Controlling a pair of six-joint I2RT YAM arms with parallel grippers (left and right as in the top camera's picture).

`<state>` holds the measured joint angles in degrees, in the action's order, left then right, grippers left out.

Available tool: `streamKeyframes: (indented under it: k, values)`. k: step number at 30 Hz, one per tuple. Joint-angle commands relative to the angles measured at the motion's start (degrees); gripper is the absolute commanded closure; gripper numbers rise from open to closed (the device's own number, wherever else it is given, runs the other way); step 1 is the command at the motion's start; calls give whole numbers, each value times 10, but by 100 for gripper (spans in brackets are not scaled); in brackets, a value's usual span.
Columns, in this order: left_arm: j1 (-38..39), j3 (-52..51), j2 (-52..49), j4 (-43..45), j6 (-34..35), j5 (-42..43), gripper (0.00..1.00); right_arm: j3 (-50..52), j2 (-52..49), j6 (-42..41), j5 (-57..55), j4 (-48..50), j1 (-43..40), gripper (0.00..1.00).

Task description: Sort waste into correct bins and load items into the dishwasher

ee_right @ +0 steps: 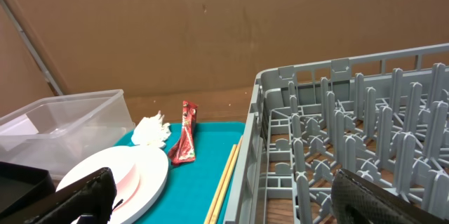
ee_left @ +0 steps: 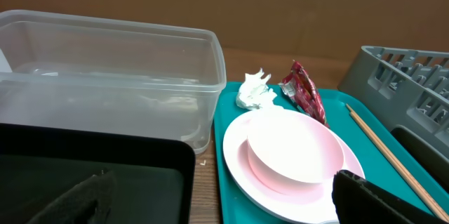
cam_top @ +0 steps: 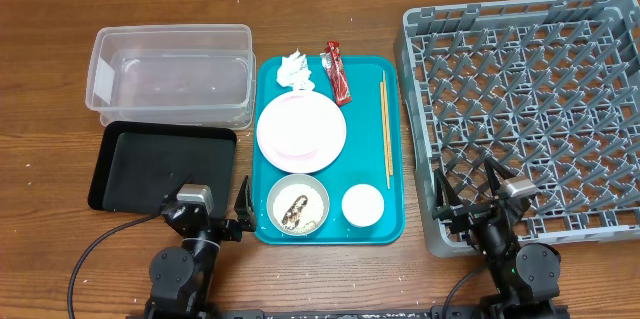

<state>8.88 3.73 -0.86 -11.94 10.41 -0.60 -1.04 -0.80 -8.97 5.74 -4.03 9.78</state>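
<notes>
On the teal tray (cam_top: 330, 231) lie a crumpled white tissue (cam_top: 296, 71), a red wrapper (cam_top: 337, 71), a pink plate (cam_top: 301, 131), wooden chopsticks (cam_top: 385, 129), a white bowl (cam_top: 297, 205) holding rice and brown scraps, and a small white cup (cam_top: 362, 205). The clear tub (cam_top: 170, 74) and black tray (cam_top: 162, 167) lie to the left. The grey dish rack (cam_top: 530, 99) is on the right. My left gripper (cam_top: 213, 199) is open and empty at the front by the black tray. My right gripper (cam_top: 470, 187) is open and empty over the rack's front left corner.
The left wrist view shows the tub (ee_left: 105, 76), black tray (ee_left: 91, 175), plate (ee_left: 295, 157), tissue (ee_left: 255, 92) and wrapper (ee_left: 303, 92). The right wrist view shows the rack (ee_right: 351, 140), chopsticks (ee_right: 226, 178) and wrapper (ee_right: 184, 136). A cardboard wall backs the table.
</notes>
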Motion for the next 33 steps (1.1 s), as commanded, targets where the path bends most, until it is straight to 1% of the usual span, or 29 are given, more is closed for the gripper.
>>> streamKeyframes:
  k: [1, 23, 26, 29, 33]
  values:
    - [-3, -2, 6, 2, 5, 4, 0, 6, 6, 0, -1, 4, -2, 0]
    - [-3, -2, 6, 2, 5, 4, 0, 6, 6, 0, -1, 4, -2, 0]
    - [-3, -2, 6, 18, 3, -16, 0, 6, 6, 0, -1, 4, -2, 0]
    - [-3, -2, 6, 31, 13, 7, 0, 6, 6, 0, 0, 27, -2, 0]
    - [-2, -2, 6, 39, 81, 78, 0, 6, 6, 0, 9, 24, -2, 0]
